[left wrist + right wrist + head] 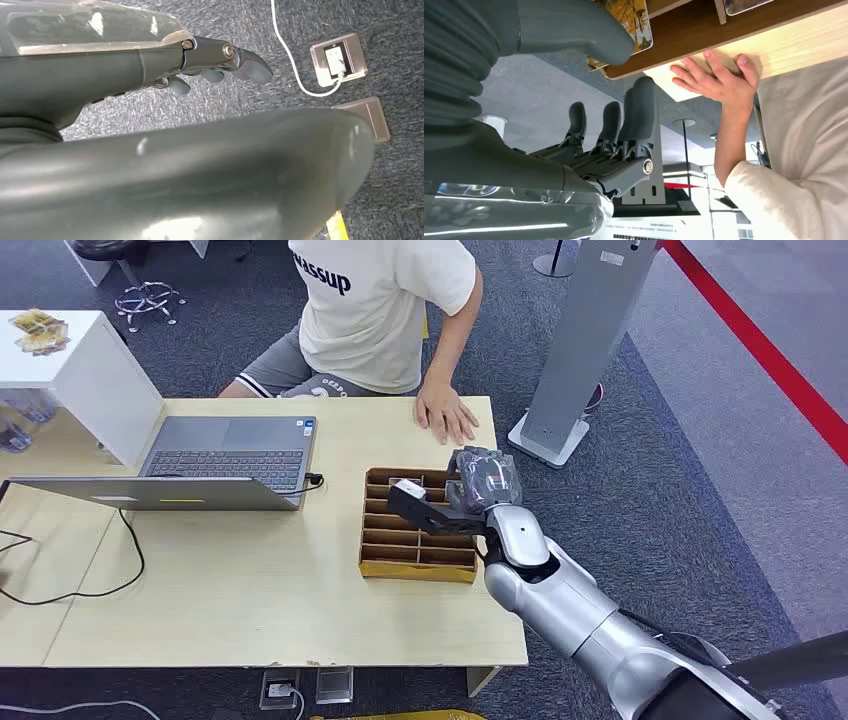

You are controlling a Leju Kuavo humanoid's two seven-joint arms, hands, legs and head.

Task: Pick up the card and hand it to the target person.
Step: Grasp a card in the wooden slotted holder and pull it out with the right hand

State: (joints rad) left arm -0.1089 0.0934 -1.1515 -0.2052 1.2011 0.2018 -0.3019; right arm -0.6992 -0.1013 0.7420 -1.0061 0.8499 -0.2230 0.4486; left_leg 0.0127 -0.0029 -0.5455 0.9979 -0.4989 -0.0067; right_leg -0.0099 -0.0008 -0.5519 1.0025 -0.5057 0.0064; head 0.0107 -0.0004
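Cardboard tray point(418, 568) w/ slotted compartments is set on the table point(250, 600) so cards stand sorted; one card point(407, 486) is seen in a far compartment, just under the right hand point(470, 490), not yet lifted as far as can be judged. The right hand is held over the tray's far right corner, fingers point(624, 122) bent toward the thumb but apart from it, nothing gripped, arm reached fwd across the table edge. The person's hand point(445, 412) is laid flat on the table just beyond the tray, presumably to receive; the left hand point(220, 62) is hung by the floor, fingers loosely curled, nothing held.

Open laptop point(225, 455) on table point(250, 600); grey pillar point(585, 340) beside.
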